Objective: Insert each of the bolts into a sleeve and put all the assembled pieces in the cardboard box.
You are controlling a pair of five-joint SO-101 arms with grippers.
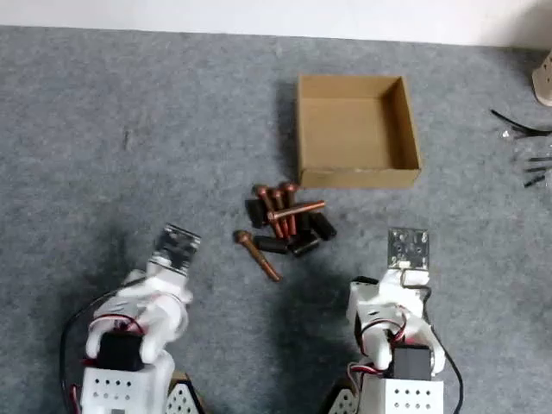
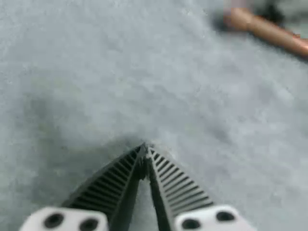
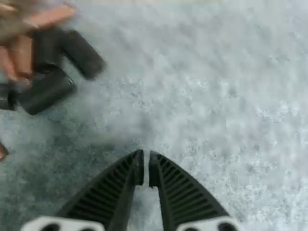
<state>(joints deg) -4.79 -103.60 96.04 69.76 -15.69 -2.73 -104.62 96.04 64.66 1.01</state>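
- Lying in a heap on the grey carpet (image 1: pixel 129 129): copper bolts (image 1: pixel 297 209) and black sleeves (image 1: pixel 304 244), all loose, with no bolt inside a sleeve as far as can be told.
- Bolts: five counted. Four are in the heap, three side by side and one across them.
- Loose bolt (image 1: pixel 257 255): the fifth, lying apart just beside the heap on the left arm's side. The left wrist view also shows it (image 2: pixel 269 31).
- Sleeves: at least four, tucked under and around the bolts. The exact count is unclear because of overlap. The right wrist view shows two plainly (image 3: pixel 82 55).
- Cardboard box (image 1: pixel 358 178): one, open-topped, just beyond the heap. All pieces are outside it.
- Left gripper (image 1: pixel 175 246): low over bare carpet, near the loose bolt but not touching it, jaws closed tip to tip and holding nothing.
- Right gripper (image 1: pixel 408 248): over bare carpet beside the heap, jaws closed to a hairline gap and gripping nothing.
- Right edge of the carpet: a few thin black cables (image 1: pixel 526 147) and a whitish object (image 1: pixel 543 78), well apart from the pieces.
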